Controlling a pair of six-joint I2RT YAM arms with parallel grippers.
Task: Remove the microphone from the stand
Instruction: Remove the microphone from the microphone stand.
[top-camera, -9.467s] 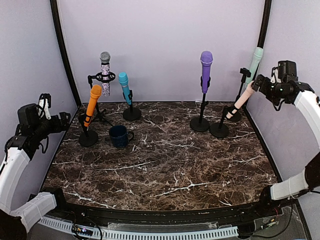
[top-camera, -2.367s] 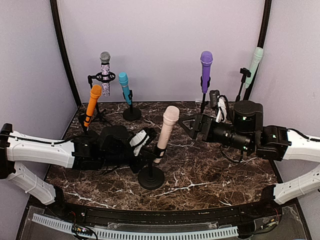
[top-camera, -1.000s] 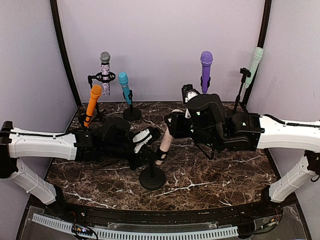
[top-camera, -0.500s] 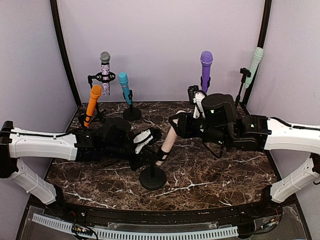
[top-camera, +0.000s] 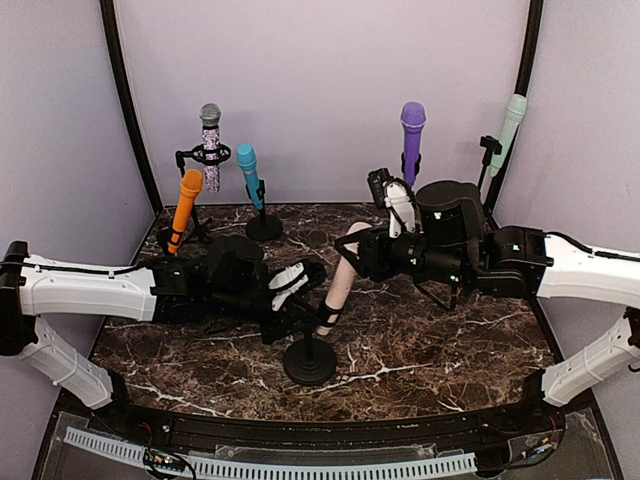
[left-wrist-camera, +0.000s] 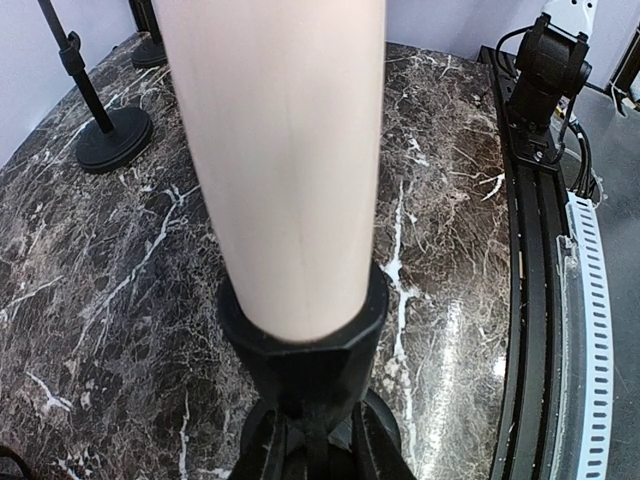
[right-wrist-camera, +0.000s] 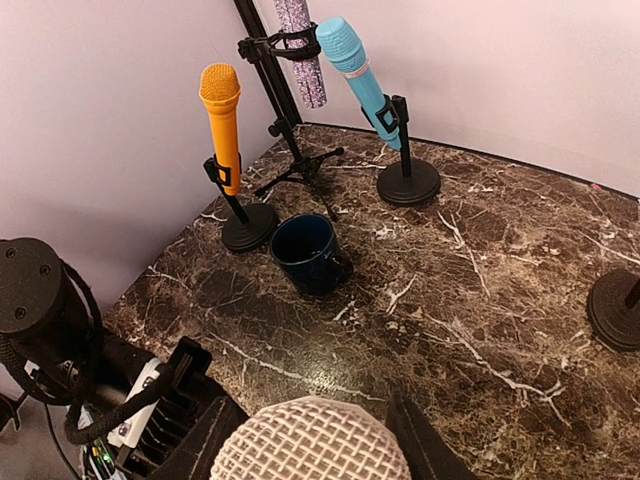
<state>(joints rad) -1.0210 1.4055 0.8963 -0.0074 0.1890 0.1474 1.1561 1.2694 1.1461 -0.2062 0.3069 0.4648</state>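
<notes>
Task status: in progress, removal not complete. The left gripper (left-wrist-camera: 312, 452) is clamped together on the thin stem of the stand (top-camera: 310, 365), with the stand's black clip (left-wrist-camera: 305, 335) directly above its fingers and the round base just below them, resting on the marble table (top-camera: 430, 340). The pale pink microphone (top-camera: 340, 283) rises out of that clip, leaning away from the left gripper toward the right one. The left wrist view shows its lower body seated inside the clip, so it is not yet free. The right gripper (top-camera: 354, 247) is closed on the microphone's upper end. In the right wrist view the mesh head (right-wrist-camera: 312, 440) sits between its fingers, one finger pressed against each side. Judged complete: stand braced, microphone gripped at the head. Judged outstanding: drawing the body up and out of the clip along its own axis, away from the left gripper, then carrying it clear. Risk noted: the clip appears snug, so a sideways pull may drag or tip the stand despite the bracing hold.
</notes>
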